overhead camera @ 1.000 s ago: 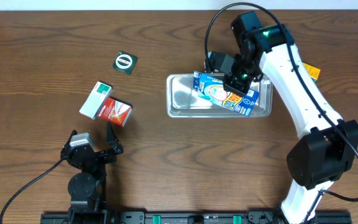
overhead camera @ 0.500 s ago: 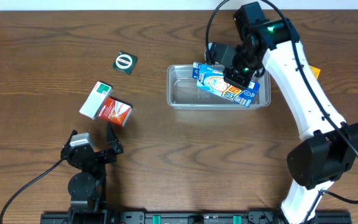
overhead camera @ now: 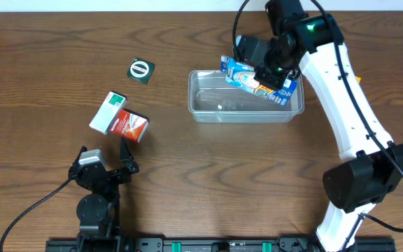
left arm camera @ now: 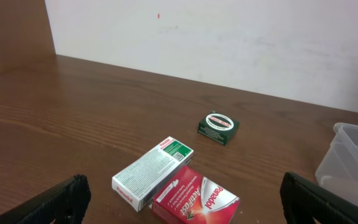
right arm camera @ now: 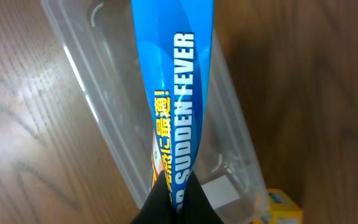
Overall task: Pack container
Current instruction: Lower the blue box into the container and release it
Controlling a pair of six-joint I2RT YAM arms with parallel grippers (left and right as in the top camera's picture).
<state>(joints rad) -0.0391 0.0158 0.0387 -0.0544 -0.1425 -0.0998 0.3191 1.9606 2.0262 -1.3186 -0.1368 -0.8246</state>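
Clear container (overhead camera: 212, 108) sitting upper centre of frame, long axis running left-right. right pincer (overhead camera: 266, 71) clenching blue box (overhead camera: 238, 70), hovering over container's upper-right rim, box lying roughly lengthwise. left pincer (overhead camera: 105, 168) gaping, lower left.

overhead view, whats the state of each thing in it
container, upright, lidless
blue box, gripped, over the container's far side
right tool, shut on blue box
left tool, open, empty
white-green box, lying flat
red box, lying flat against white-green box
dark green box, lying flat, alone
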